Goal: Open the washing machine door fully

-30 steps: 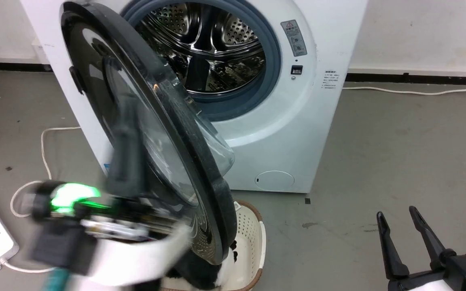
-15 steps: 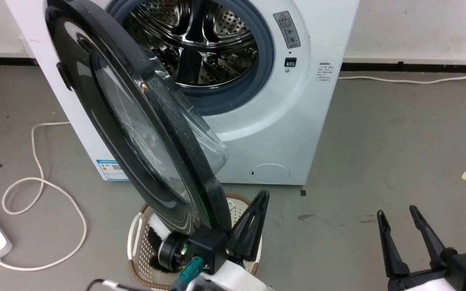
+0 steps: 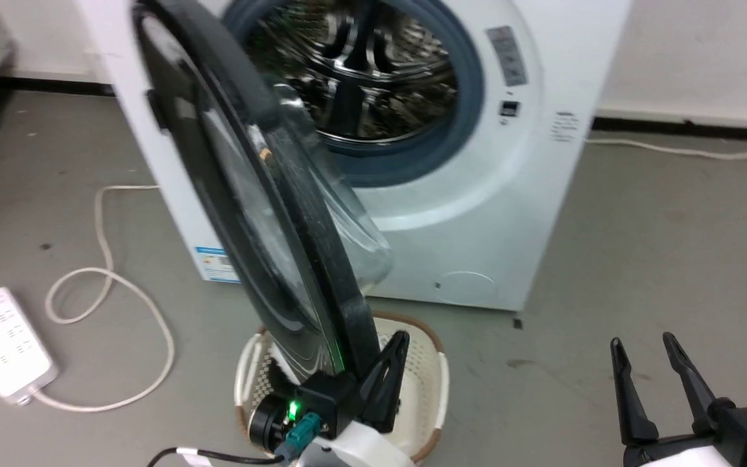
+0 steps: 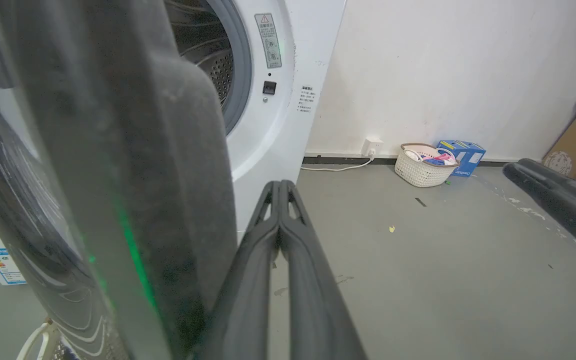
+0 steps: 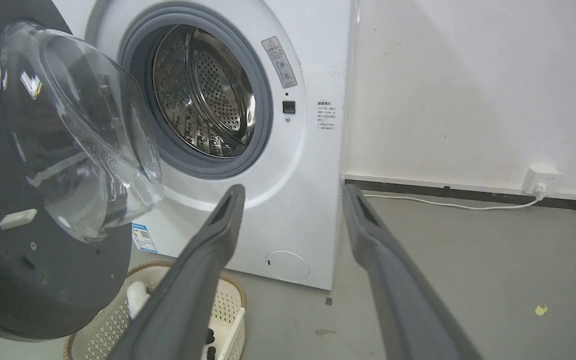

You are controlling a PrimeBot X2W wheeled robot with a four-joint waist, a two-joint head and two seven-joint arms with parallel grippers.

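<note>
The washing machine (image 3: 509, 214) is white, and its steel drum (image 3: 360, 78) lies bare behind a grey gasket. The washing machine door (image 3: 250, 194), glossy black with a bulging clear glass bowl (image 5: 83, 135), stands swung out roughly edge-on to me, hinged on the left. My left gripper (image 3: 401, 338) is shut on nothing, low down just right of the door's thick lower rim (image 4: 143, 175); I cannot tell if it touches. In the left wrist view its fingers (image 4: 280, 186) are pressed together. My right gripper (image 3: 642, 342) hangs open at the lower right, well apart from the door, its fingers (image 5: 218, 235) spread toward the machine.
A white laundry basket (image 3: 422, 376) sits on the floor under the door's lower edge. At the left lie a power strip (image 3: 7, 340) and a looped cable (image 3: 114, 292). By the far wall stand another basket (image 4: 423, 167), a blue box (image 4: 460, 150) and a wall socket (image 5: 543, 177).
The left arm swept from the door's outer left side to below its lower rim, gripper shut. The head camera has shifted, moving the scene rightward. The right gripper kept still.
</note>
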